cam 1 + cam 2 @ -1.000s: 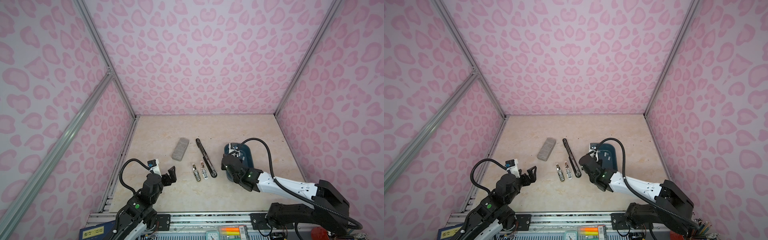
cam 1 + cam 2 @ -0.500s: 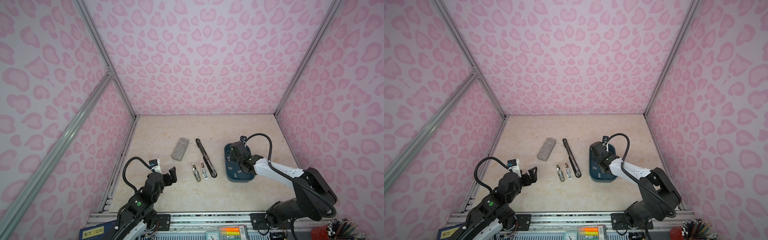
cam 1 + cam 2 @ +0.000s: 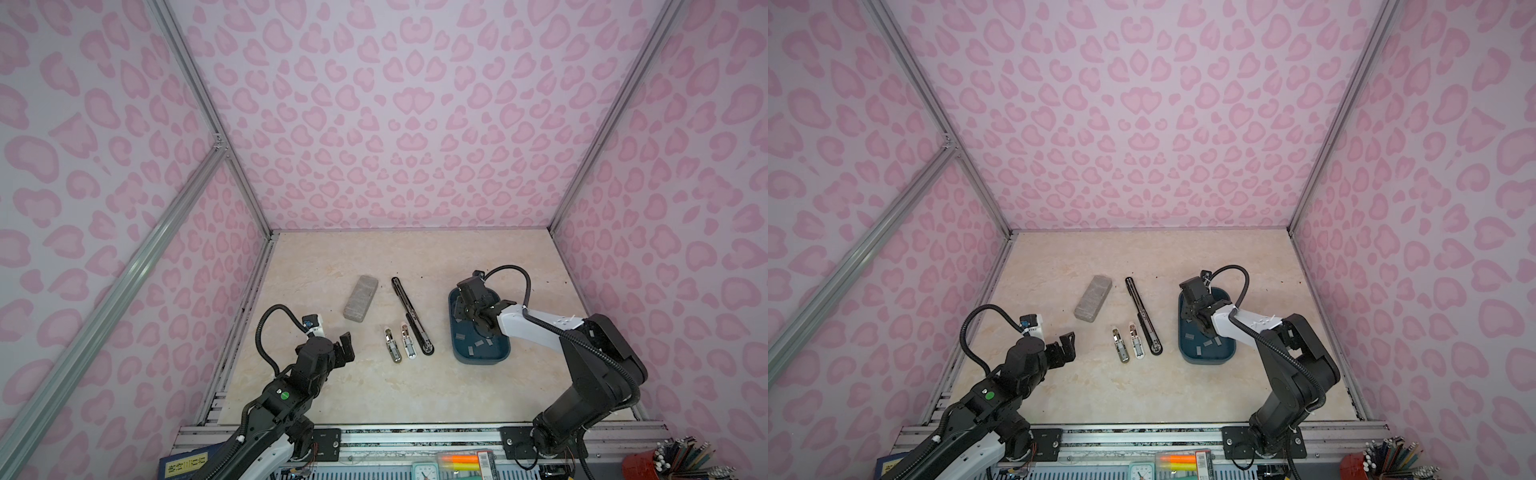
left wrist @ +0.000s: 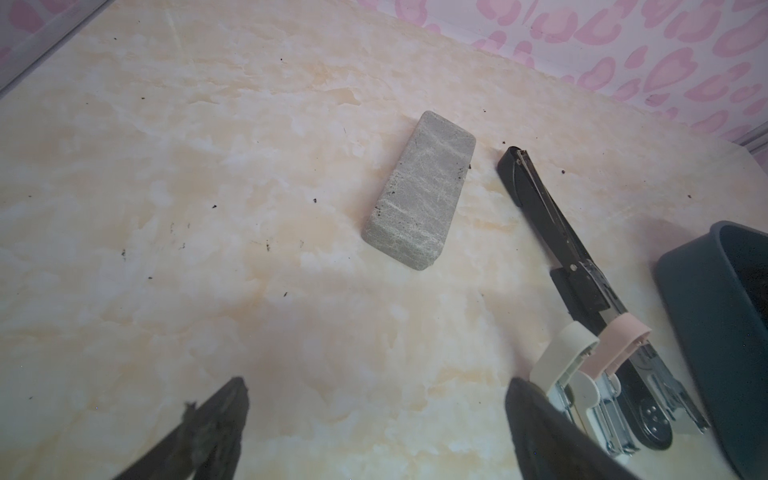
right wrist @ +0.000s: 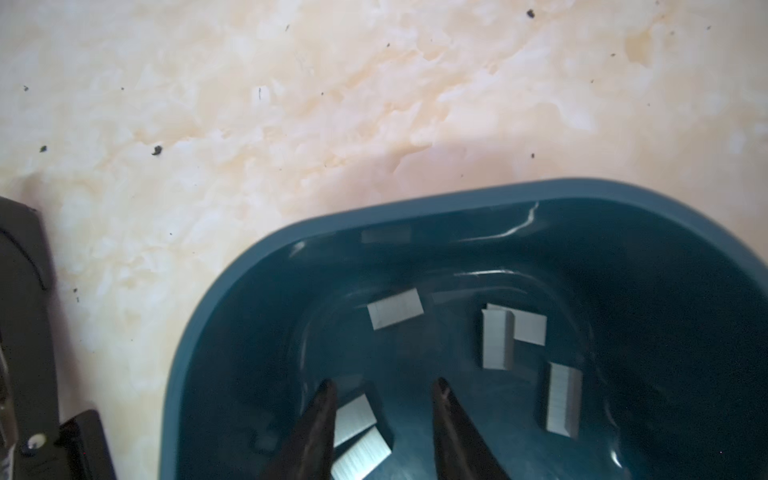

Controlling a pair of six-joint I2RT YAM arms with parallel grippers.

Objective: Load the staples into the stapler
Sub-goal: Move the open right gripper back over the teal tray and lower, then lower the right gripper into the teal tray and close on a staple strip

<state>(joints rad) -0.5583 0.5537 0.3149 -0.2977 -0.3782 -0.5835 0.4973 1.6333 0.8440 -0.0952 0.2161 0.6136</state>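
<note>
Staples (image 5: 395, 309) distinct in right wrist view

Bright, even light; soft shadows; wrist views slightly blurred; tray (image 5: 457, 201) glints.

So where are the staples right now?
The staples lie loose in the dark teal tray on the right of both top views, just right of the black stapler; the right gripper hangs open over them inside the tray.

Our left arm is folded low near its base, and the left gripper (image 3: 344, 345) points forward with jaws spread wide. Our right arm stretches forward with its wrist tipped down. The right gripper (image 5: 384, 382) hangs with jaws partly apart.
</note>
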